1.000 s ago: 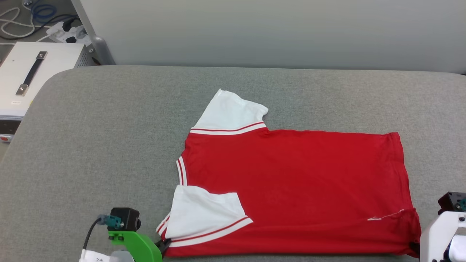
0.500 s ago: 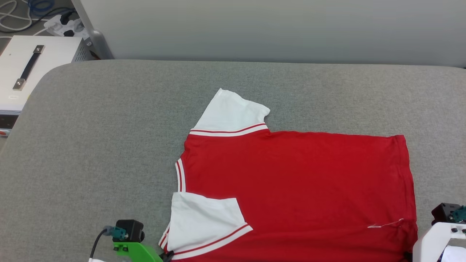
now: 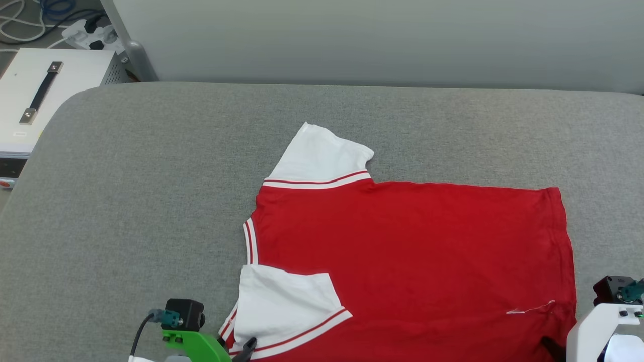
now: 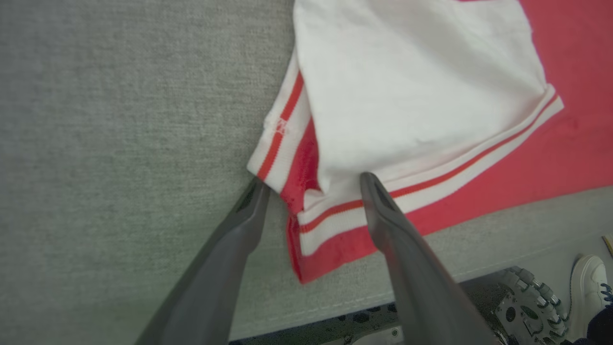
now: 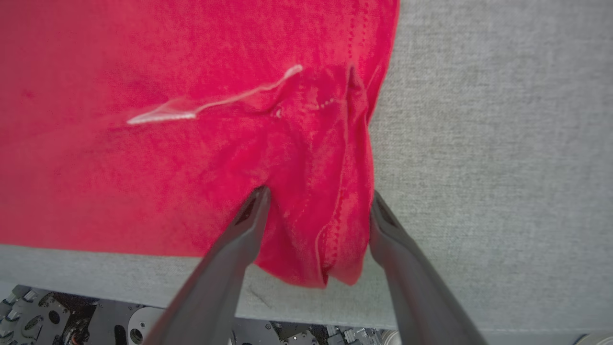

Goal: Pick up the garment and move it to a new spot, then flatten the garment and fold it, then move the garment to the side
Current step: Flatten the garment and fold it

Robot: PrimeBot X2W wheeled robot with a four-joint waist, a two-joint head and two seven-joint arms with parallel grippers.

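Note:
The garment (image 3: 402, 251), red with white striped-trim sleeves, lies flat and back-up on the grey table (image 3: 151, 201), neck to the left and hem to the right. My left gripper (image 4: 313, 182) is open, its fingers straddling the near-left corner where the folded-in white sleeve (image 4: 412, 81) lies; a fingertip (image 3: 249, 347) of it shows in the head view. My right gripper (image 5: 318, 194) is open too, either side of the bunched near-right hem corner of the garment (image 5: 143, 167). Neither gripper holds any cloth.
A white box with a black handle (image 3: 35, 100) stands off the table's far left, with a power strip and cables (image 3: 90, 35) behind it. The table's near edge (image 4: 335, 306) runs just below both corners. A white shoe (image 4: 589, 282) shows on the floor.
Both grippers have opened and let go of the garment's near corners, which now rest on the table. The head camera shifted slightly earlier.

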